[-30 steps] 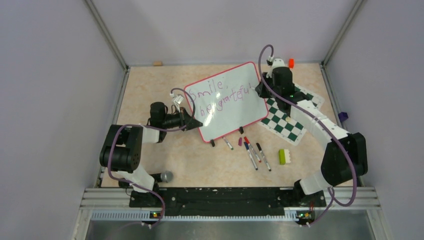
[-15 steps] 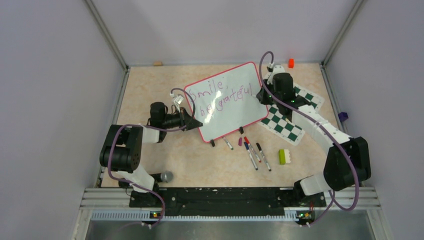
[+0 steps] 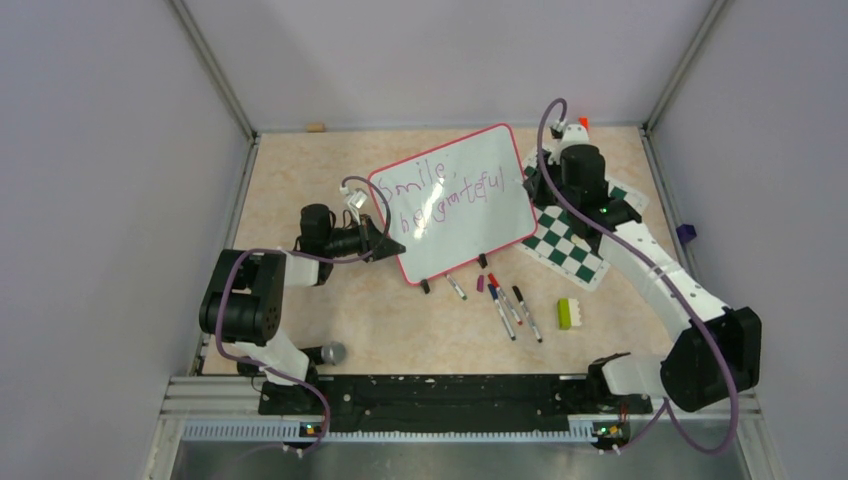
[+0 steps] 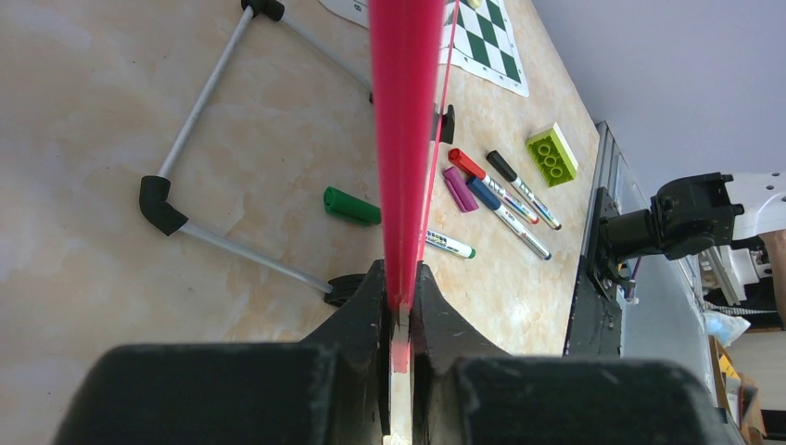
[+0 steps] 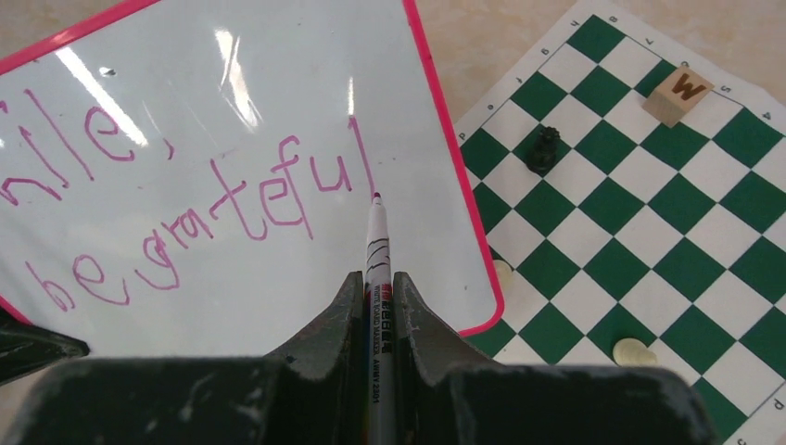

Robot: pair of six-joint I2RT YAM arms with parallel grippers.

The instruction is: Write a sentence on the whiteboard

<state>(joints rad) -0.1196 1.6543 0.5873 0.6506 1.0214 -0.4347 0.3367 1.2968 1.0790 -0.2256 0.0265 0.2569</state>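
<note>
Found left gripper pinched on board rim at its left edge, likely steadying the propped board mid-table. Read writing "be grateful" across it. Found right gripper clamped on marker, tip just past the "l". Judged little room before right rim, more below. Noted mat just beyond.

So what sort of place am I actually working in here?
Most likely an enclosed robot test cell, not a home or office: plain walls on aluminium framing box in a beige table, and scattered props, a chess mat, loose markers and a toy brick, lie near the whiteboard.
</note>
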